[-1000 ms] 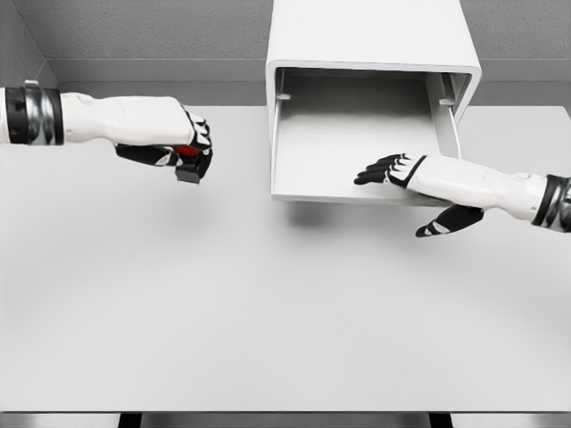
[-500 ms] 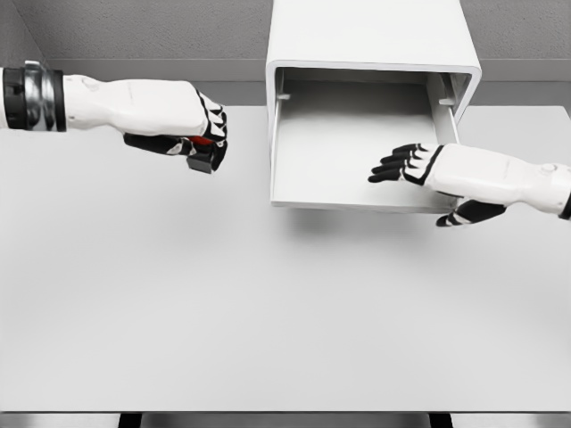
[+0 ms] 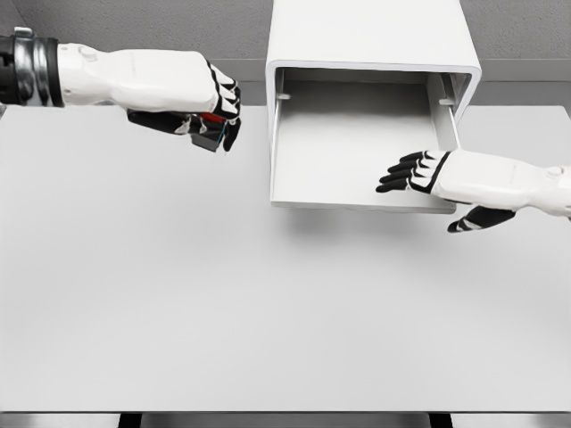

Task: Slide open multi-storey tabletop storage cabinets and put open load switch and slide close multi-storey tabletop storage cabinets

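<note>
In the upper left of the frame the left hand (image 3: 192, 102) is closed around the load switch (image 3: 211, 132), a small dark part with a red piece; it sits under the curled fingers (image 3: 223, 92), which wrap it from above, and only its lower edge shows below them; the hand and switch hang above the worktop (image 3: 268, 303), just to the left of the drawer (image 3: 357, 152), not over it; there is one switch, one cabinet (image 3: 370, 36) and one drawer, pulled out toward the camera at the upper middle of the frame; at the right of the frame the right hand (image 3: 451, 178) is near the front right corner of the drawer, its fingers straight and a little spread over the drawer floor, the thumb below the front edge; it holds nothing, and whether it touches the drawer I cannot tell.
</note>
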`<state>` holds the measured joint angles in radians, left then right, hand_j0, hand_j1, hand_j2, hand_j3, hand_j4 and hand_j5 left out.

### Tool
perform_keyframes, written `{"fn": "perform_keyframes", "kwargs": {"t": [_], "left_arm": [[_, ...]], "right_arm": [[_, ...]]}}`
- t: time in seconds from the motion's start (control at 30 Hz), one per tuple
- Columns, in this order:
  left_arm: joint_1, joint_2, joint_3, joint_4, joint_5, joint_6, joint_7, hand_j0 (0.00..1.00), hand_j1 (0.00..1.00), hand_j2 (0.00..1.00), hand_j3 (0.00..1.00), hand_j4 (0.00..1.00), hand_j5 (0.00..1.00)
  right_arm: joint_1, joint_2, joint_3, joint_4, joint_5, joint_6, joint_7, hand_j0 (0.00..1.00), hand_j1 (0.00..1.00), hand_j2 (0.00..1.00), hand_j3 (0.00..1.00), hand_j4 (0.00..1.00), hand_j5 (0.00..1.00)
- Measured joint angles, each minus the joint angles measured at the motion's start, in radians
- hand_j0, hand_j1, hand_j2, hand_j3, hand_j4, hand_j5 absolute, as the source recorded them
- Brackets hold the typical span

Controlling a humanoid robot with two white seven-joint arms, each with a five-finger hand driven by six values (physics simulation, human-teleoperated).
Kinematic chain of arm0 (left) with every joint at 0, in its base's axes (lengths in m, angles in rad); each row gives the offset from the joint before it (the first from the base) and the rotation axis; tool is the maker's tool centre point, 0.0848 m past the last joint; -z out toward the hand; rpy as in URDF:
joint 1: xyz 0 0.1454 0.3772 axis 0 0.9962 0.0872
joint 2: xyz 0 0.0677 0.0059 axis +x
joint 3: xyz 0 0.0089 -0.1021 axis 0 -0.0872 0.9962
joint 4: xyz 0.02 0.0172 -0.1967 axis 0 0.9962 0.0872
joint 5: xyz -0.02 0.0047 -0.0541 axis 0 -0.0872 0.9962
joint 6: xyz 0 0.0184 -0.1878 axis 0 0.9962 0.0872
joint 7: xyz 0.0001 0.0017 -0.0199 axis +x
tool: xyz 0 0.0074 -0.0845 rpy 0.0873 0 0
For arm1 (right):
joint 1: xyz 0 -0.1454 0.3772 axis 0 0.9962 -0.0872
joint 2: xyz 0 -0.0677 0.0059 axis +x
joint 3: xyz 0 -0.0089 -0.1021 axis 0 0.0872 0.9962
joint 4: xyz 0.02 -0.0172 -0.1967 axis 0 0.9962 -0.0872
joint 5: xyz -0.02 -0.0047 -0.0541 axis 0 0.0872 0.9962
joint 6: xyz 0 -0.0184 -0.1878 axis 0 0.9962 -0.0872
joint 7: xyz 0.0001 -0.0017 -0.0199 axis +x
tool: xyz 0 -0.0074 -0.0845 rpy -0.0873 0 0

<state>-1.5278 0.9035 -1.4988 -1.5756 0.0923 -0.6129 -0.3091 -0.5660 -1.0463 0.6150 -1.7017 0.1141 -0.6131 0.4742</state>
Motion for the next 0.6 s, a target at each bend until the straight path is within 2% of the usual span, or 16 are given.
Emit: {"fn": "perform_keyframes", "kwargs": {"t": [0.17,0.33,0.6], "left_arm": [[-0.008,-0.018,0.0,0.0,0.015,0.0,0.001,0.36,0.36,0.36,0.36,0.36,0.36],[-0.008,-0.067,0.001,0.007,0.019,0.0,0.001,0.36,0.36,0.36,0.36,0.36,0.36],[-0.014,-0.14,0.001,0.034,0.022,0.0,0.002,0.36,0.36,0.36,0.36,0.36,0.36]], "right_arm": [[-0.046,0.003,0.002,0.0,0.004,0.0,0.049,1.0,1.0,1.0,1.0,1.0,1.0],[-0.051,0.004,0.003,-0.001,0.005,0.0,0.098,1.0,1.0,1.0,1.0,1.0,1.0],[-0.071,0.025,0.023,0.001,0.034,-0.001,0.112,1.0,1.0,1.0,1.0,1.0,1.0]]}}
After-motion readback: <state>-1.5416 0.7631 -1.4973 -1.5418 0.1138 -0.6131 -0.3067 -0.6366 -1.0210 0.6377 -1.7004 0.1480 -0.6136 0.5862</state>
